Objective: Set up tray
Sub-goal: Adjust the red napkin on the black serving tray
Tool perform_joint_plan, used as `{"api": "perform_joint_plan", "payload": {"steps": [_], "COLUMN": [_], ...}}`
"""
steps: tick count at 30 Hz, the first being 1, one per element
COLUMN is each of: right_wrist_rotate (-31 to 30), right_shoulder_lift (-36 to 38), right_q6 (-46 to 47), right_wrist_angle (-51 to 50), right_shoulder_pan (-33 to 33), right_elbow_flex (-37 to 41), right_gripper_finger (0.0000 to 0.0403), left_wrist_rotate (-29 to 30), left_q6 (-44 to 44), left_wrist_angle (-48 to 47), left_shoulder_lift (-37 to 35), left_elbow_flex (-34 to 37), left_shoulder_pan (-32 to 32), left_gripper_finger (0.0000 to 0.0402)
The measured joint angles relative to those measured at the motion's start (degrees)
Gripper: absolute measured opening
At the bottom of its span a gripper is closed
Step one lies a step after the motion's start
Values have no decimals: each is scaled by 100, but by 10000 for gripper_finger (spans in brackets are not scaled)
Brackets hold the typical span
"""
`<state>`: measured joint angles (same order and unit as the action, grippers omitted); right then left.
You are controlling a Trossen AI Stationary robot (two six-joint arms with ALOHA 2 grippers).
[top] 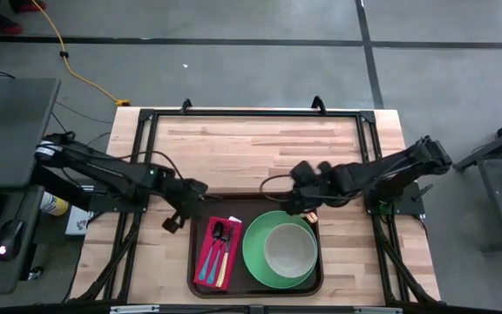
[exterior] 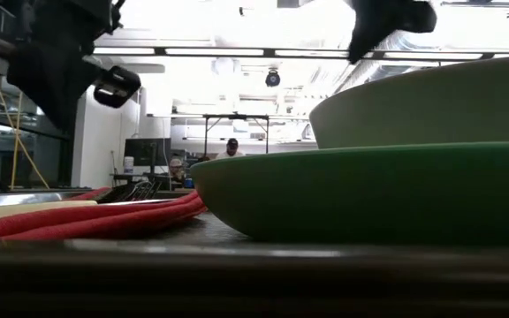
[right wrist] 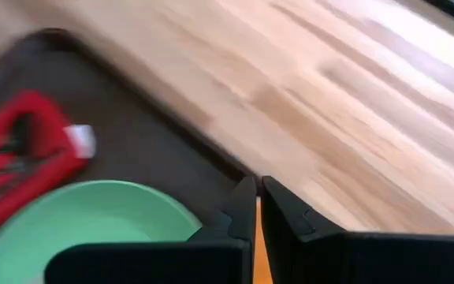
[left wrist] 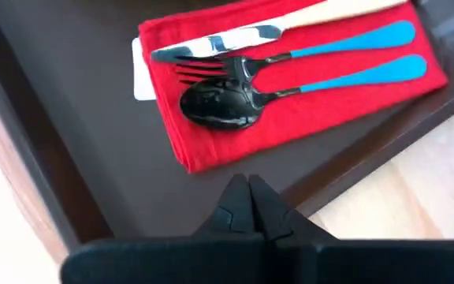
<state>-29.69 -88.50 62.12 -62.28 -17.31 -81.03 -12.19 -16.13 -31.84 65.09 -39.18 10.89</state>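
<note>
A wooden table [top: 260, 148] seen from above, with a dark brown tray [top: 200, 283] lying at its 6 o'clock edge; on the tray's 9 o'clock half a red napkin [top: 209, 247] carries a knife [left wrist: 235, 37], a fork [left wrist: 306, 51] and a spoon [left wrist: 227, 101], the fork and spoon with blue handles and all three lying side by side along the napkin; on the tray's 3 o'clock half sits a green plate [top: 255, 253] with a pale bowl [top: 289, 249] resting on it; the left gripper [top: 200, 189] hangs over the tray's corner at about 10 o'clock, its fingers [left wrist: 235, 207] pressed together and holding nothing, just short of the napkin; the right gripper [top: 301, 207] hovers over the tray's rim at about 1 o'clock, beside the plate's far edge, its fingers [right wrist: 243, 207] closed together on something orange; from table height the plate and bowl loom large in front, the napkin lying flat beside them, and people sit at desks far back in the room.
</note>
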Motion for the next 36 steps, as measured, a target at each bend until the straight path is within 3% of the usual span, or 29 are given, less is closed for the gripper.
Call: {"api": "perform_joint_plan", "payload": {"steps": [10, 20, 36], "right_wrist_rotate": [5, -63, -131], "right_shoulder_lift": [497, 654, 653], "right_q6": [1509, 1504, 1482], "right_wrist_angle": [-2094, -2130, -2089], "right_shoulder_pan": [36, 12, 1], "right_elbow_flex": [11, 11, 11], "right_gripper_finger": [0, 0, 0], "left_wrist_rotate": [98, 488, 736], "left_q6": [-267, -530, -703], "left_wrist_angle": [824, 1115, 1242], "left_shoulder_lift": [975, 1507, 1508], "left_elbow_flex": [7, -2, -2], "left_shoulder_pan": [187, 188, 186], "left_gripper_finger": [8, 8, 8]}}
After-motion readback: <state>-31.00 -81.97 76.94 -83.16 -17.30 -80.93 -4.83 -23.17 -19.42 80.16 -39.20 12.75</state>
